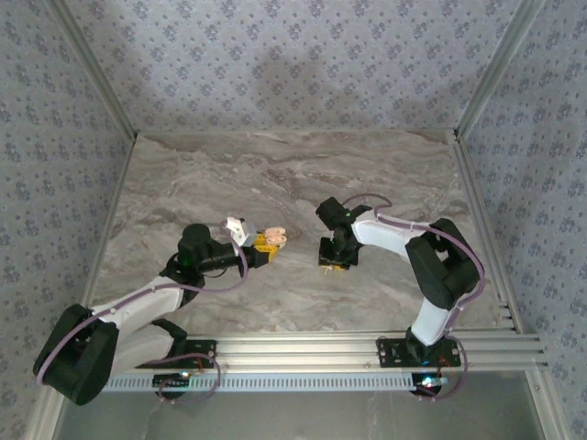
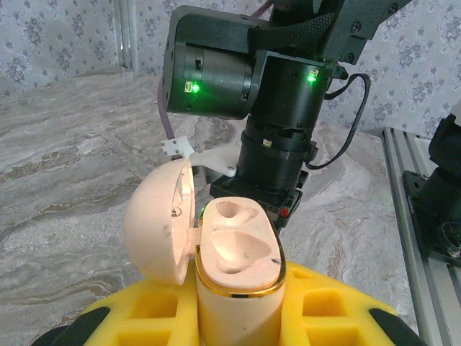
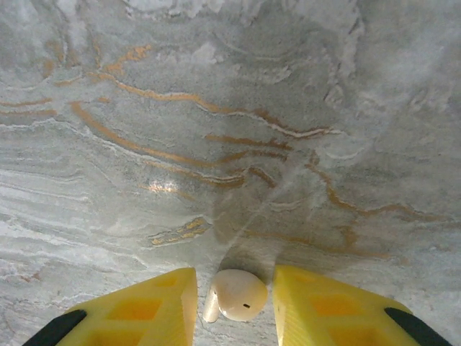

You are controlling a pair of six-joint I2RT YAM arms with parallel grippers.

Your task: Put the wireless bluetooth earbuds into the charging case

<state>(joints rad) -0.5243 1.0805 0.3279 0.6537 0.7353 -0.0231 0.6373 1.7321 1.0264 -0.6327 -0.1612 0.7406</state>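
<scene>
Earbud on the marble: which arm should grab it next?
Right. The right hand straddles the earbud on the table, a finger on each side. The left hand is busy, clamped on the open charging case.

One charging case (image 2: 238, 254), one earbud (image 3: 241, 294), one marble table (image 1: 275, 174)

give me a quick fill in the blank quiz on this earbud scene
The left gripper holds the charging case with its lid ___.
Both sockets in the case are ___.
A pale earbud lies on the table between the fingers of the ___ gripper.
Missing words: open; empty; right.
</scene>
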